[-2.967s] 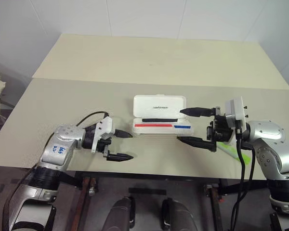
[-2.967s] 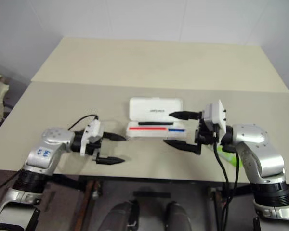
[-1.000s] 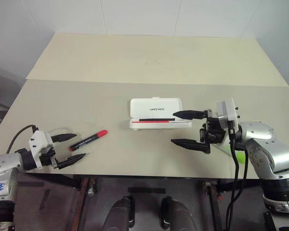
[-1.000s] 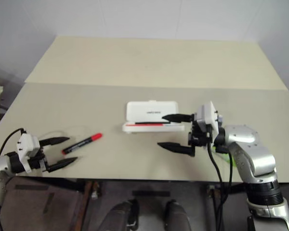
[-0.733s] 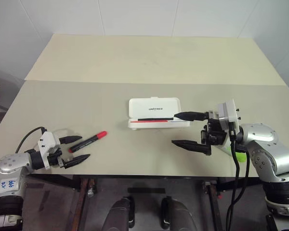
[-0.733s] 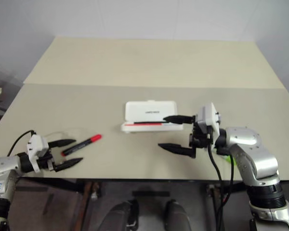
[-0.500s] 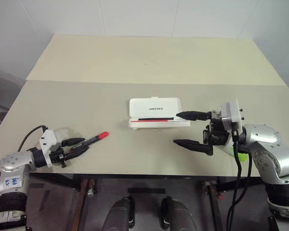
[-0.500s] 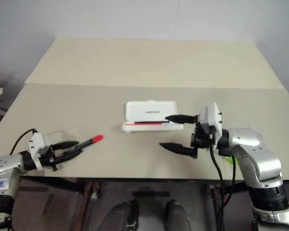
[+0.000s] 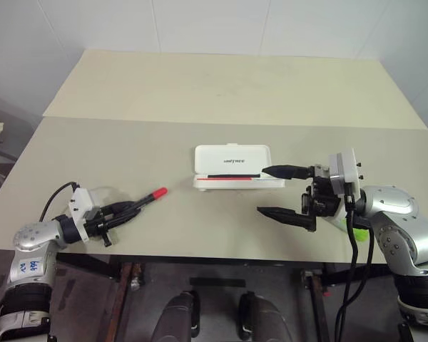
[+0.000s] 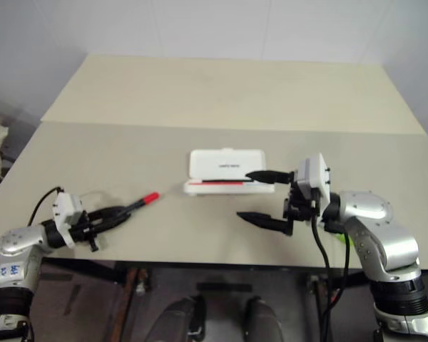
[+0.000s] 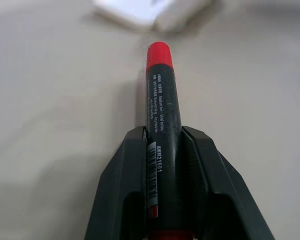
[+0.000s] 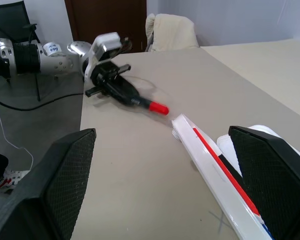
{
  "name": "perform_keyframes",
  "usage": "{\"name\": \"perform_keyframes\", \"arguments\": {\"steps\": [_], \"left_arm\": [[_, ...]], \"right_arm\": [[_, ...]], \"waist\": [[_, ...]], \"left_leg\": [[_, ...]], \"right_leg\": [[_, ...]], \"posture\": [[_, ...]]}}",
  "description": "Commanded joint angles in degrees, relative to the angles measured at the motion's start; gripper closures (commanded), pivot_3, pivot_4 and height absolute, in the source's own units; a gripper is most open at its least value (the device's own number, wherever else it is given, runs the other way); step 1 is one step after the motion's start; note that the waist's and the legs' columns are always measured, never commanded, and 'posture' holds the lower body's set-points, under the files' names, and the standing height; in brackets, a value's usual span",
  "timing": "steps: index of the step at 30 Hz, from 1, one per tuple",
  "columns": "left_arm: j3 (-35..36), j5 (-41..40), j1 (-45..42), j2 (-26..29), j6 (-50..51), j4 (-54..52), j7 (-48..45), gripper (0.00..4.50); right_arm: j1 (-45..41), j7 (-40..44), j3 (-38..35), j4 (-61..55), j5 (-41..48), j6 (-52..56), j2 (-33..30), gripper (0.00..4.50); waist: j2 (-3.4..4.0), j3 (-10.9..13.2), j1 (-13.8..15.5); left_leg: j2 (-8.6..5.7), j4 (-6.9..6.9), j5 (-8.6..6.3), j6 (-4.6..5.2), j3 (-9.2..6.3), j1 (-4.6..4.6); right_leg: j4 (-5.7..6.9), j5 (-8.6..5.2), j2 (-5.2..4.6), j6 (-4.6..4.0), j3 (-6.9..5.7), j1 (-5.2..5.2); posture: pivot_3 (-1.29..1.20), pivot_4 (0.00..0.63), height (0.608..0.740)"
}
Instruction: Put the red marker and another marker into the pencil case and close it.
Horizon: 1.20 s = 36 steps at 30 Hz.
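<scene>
- Table (image 9: 200,92): pencil case (image 9: 235,166) lies open at its centre.
- Right gripper (image 9: 279,192), just right of the case: fingers wide apart, empty.
- Left gripper (image 9: 121,211), well left of the case: clamped on red marker (image 9: 144,200), red cap toward the case.

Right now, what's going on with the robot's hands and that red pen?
Left gripper shut on red marker. Right gripper open beside open pencil case. Path clear.

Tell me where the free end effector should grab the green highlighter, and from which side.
A hedged call, since only a sliver of the green highlighter shows past the right arm. Take its chunky barrel mid-length, from above, fingers across its width. It lies flat on the table near the front edge, right of the open right end effector.
</scene>
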Motion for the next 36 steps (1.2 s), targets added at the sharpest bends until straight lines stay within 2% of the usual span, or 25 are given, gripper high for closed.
{"name": "perform_keyframes", "arguments": {"steps": [1,7,16,20,25,36], "left_arm": [[2.1,-3.5,-3.2,2.3,4.3,-6.2,0.8,3.91],[-2.4,-1.7,-10.7,3.6,8.7,-7.2,-0.7,3.91],[-9.5,-2.1,-20.2,1.6,17.1,-8.8,-3.3,3.91],[-12.7,0.9,-24.0,-0.9,14.7,-4.9,-3.9,3.91],[-18.2,7.4,-30.8,-7.1,8.6,6.0,-3.6,3.91],[-23.0,16.3,-39.3,-15.9,2.5,20.1,-0.7,3.91]], "right_arm": [[-0.2,-0.1,-0.2,-1.1,0.5,-0.7,0.2,0.00],[-0.3,-0.3,0.1,-1.1,0.2,-0.8,0.8,0.00],[1.8,-0.5,-3.7,-3.0,1.5,-1.1,-0.7,0.00],[2.3,-0.6,-5.4,-4.2,2.6,-1.3,-1.0,0.00],[3.2,-0.3,-8.0,-6.2,3.8,-2.0,-2.1,0.00],[6.4,-4.0,-9.2,-9.4,4.1,-1.7,-2.6,0.00]], "waist": [[0.00,0.0,0.0],[0.00,0.0,0.0],[0.00,0.0,0.1],[0.00,0.0,0.0],[0.00,0.0,0.3],[-0.02,0.0,0.1]], "left_leg": [[0.02,0.01,0.00,0.00,0.00,0.00],[0.05,0.06,0.01,-0.01,0.14,0.03],[0.07,0.14,0.04,-0.02,0.32,0.02],[0.11,0.23,0.08,-0.02,0.41,0.03],[0.15,0.36,0.05,0.05,0.40,0.02],[0.16,0.45,0.06,0.45,0.45,-0.05]], "right_leg": [[0.00,0.00,0.03,0.00,0.00,0.00],[0.07,0.01,0.11,-0.01,0.04,-0.01],[0.06,0.02,0.20,0.01,0.04,-0.01],[0.09,0.04,0.49,0.04,0.08,-0.01],[0.15,0.07,0.56,0.03,0.08,0.01],[0.07,0.15,0.56,0.09,0.16,-0.01]], "posture": [[0.00,0.150,0.740],[0.00,0.150,0.740],[0.00,0.150,0.740],[0.00,0.150,0.740],[0.00,0.150,0.740],[0.00,0.150,0.740]]}}
